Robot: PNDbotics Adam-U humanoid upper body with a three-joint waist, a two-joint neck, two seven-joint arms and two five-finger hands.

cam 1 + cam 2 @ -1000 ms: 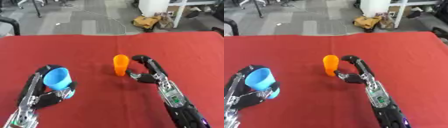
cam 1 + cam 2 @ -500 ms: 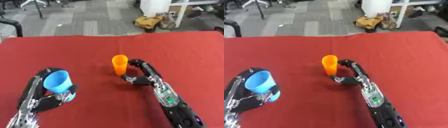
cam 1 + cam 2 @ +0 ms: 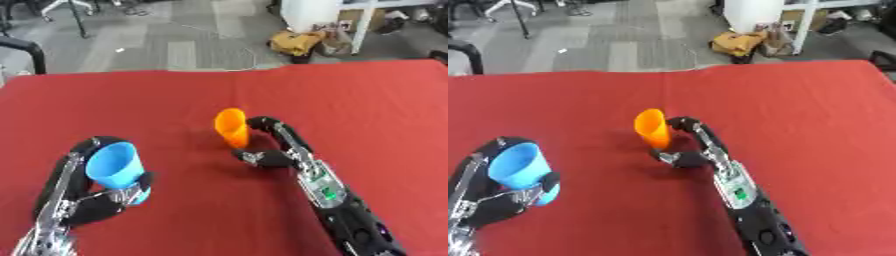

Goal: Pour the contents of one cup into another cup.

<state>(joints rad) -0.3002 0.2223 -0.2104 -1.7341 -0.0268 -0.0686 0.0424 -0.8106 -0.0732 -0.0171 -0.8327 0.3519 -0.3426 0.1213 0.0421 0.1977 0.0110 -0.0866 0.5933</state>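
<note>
A blue cup [image 3: 115, 165] sits in my left hand [image 3: 83, 200] at the lower left, fingers curled round it, its mouth tilted toward the camera. An orange cup [image 3: 232, 127] stands near the middle of the red table [image 3: 367, 110], leaning slightly left. My right hand [image 3: 278, 150] is beside it on the right, fingers arched over toward the cup's upper side and thumb near its base. I cannot tell whether the fingers touch the cup. What is inside either cup is not visible.
Beyond the table's far edge lies grey floor with a yellow-brown bag [image 3: 297, 42], white furniture [image 3: 319, 12] and a black chair part [image 3: 26, 50] at the far left. Bare red cloth spreads to the right and back.
The camera has shifted slightly. My right hand has closed in on the orange cup, which now leans a little. The left hand still holds the blue cup in the same spot.
</note>
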